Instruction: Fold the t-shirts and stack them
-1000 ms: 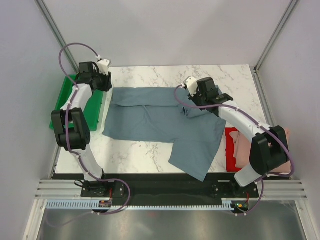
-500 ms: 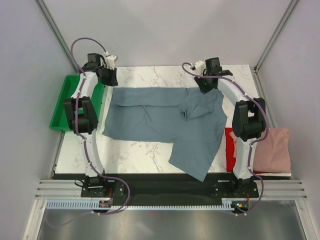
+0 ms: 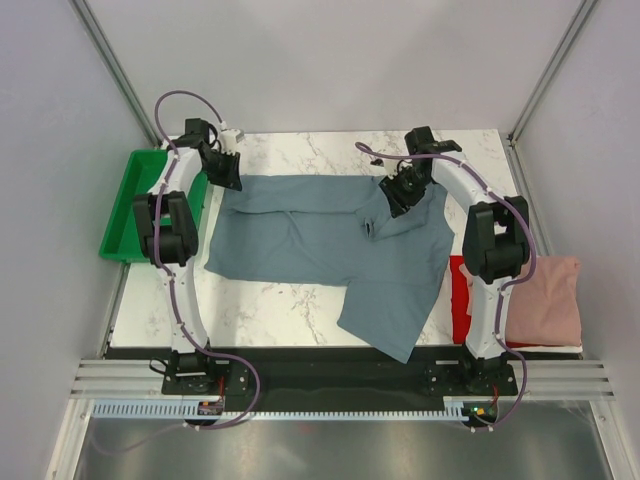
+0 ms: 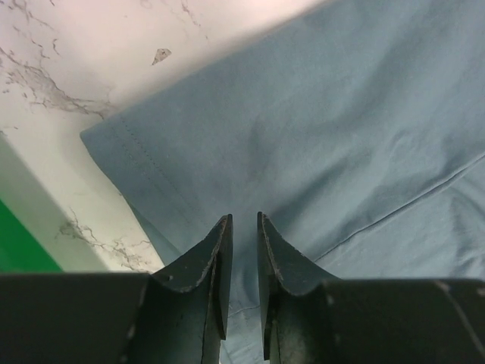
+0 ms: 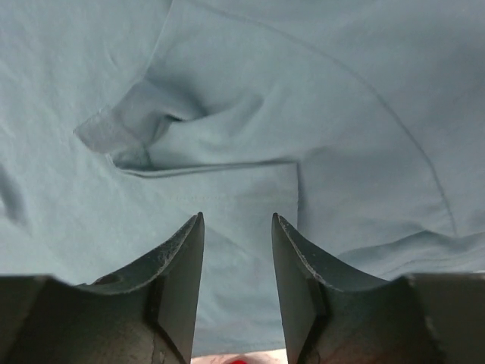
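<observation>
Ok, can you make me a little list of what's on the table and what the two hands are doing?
big shirt: blue-grey t-shirt, spread out on the marble table, rumpled, not folded yet
left hand: over the shirt's far left corner, fingers nearly together, nothing seen between them
right hand: over a rumpled fold at the shirt's far right, open, holding nothing
other shirts: pink t-shirt at the right edge with a red tray peeking out from under it
tray: green tray, left of the table
</observation>
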Available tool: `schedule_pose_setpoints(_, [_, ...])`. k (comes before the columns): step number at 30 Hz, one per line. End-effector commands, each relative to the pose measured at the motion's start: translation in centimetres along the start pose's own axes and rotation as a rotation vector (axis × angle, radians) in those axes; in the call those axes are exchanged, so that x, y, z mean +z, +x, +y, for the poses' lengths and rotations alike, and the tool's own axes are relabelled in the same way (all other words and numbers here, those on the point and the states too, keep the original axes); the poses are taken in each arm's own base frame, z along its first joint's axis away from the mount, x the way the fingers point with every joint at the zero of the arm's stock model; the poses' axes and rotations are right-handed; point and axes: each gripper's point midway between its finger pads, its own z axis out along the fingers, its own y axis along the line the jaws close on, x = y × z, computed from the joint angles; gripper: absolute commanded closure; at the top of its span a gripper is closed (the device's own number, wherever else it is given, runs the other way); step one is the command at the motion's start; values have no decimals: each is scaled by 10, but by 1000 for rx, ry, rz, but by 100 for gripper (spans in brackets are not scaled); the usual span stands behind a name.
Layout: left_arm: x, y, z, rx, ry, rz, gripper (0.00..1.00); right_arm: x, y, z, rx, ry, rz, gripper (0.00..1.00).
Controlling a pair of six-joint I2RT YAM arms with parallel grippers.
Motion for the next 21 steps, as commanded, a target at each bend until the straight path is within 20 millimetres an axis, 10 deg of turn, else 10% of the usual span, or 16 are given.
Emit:
schedule_pose_setpoints(1, [3,-1,-9,7,33,2,75,-9,13,6,-27,-27,42,51])
schedule_pose_setpoints(21, [3,0,-19,1,56,4,75,24,19,-27,53,-14,73,48])
